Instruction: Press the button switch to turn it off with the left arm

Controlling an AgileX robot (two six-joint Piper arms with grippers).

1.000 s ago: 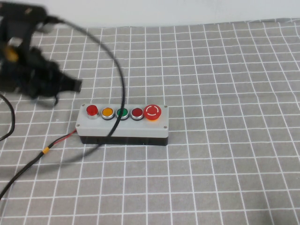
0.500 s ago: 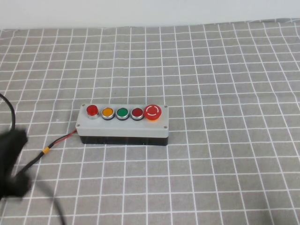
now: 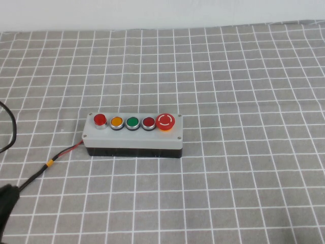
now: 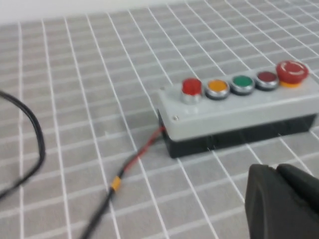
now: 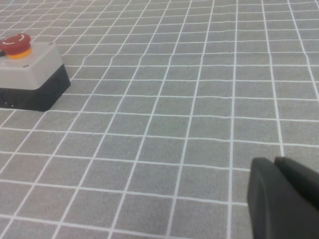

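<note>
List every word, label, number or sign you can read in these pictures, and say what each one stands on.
No readable words or numbers anywhere.
White curved-arrow mark, no letters: on the big red mushroom button of the switch box.
The four small buttons are blank.
Left gripper, near the table's left front corner, and right gripper, low over the table right of the box: no markings visible.

a long rectangular switch box with a light grey lid and black base (image 3: 133, 137) lies flat on the grey white-gridded cloth, a little left of the table's middle, its length running left to right. along its top sits a row of round buttons: a raised red one (image 3: 100, 120) at the left end, then amber (image 3: 117, 122), green (image 3: 132, 122), dark red (image 3: 148, 122), and a larger red mushroom button on an orange collar (image 3: 165, 121) at the right end. a red-and-black cable (image 3: 48, 163) leaves its left end toward the near left corner.

the left gripper (image 4: 284, 201) hangs in the air, near the table's left front corner; the right gripper (image 5: 284, 196) sits well to the box's right.
</note>
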